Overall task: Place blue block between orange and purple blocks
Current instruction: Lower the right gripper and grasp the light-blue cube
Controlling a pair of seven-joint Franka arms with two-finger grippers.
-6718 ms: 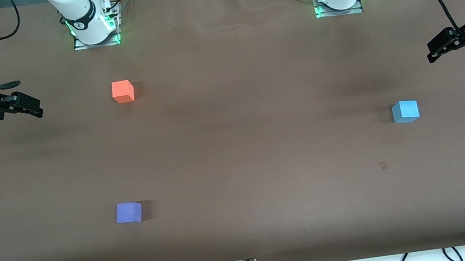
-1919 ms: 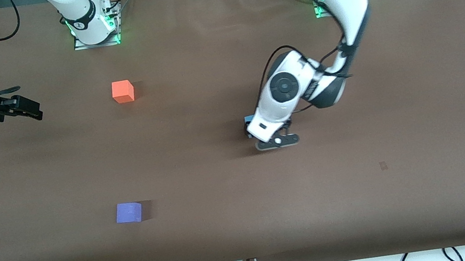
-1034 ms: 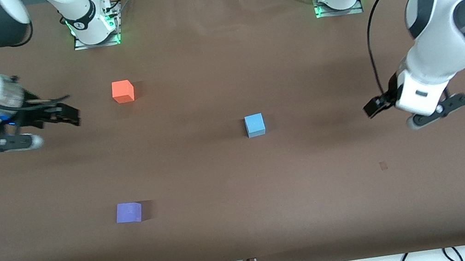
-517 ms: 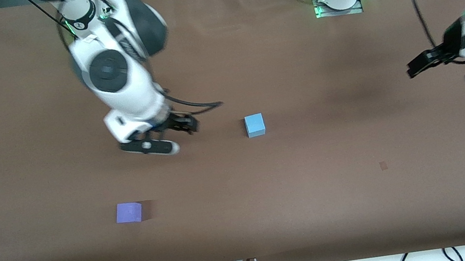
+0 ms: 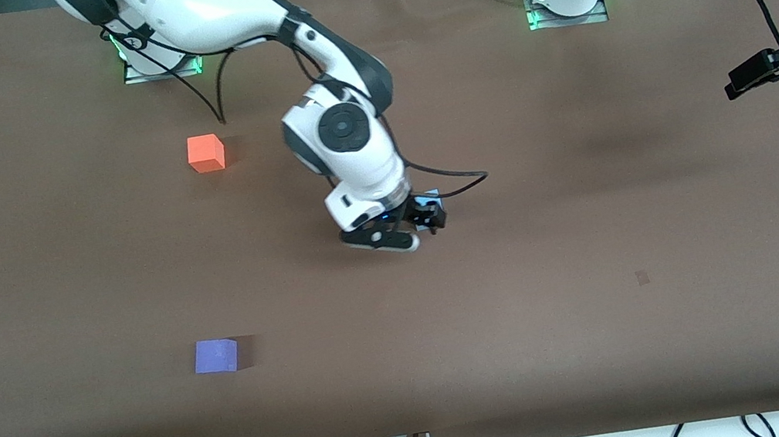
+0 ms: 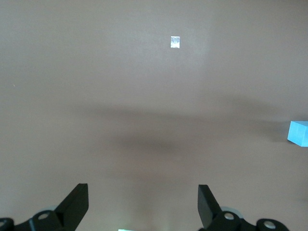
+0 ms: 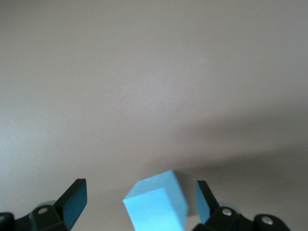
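Note:
The blue block (image 7: 156, 204) is a light sky-blue cube sitting mid-table. In the front view only a sliver of the blue block (image 5: 432, 195) shows under the right hand. My right gripper (image 5: 427, 217) is low over it, open, with one finger on each side and gaps to the block in the right wrist view (image 7: 139, 195). The orange block (image 5: 206, 154) lies toward the right arm's end, farther from the front camera. The purple block (image 5: 216, 355) lies nearer to the camera. My left gripper (image 5: 739, 83) waits open and empty at the left arm's end of the table.
The left wrist view shows the left gripper (image 6: 143, 202) open over bare brown table, with the blue block (image 6: 298, 133) at the frame's edge. A small mark (image 5: 642, 278) is on the table surface toward the left arm's end.
My right arm has swung from near the orange block to the blue block and is coming down above it. My left arm has drawn back farther to its end. The blue block has moved to mid-table; the other blocks have not moved.

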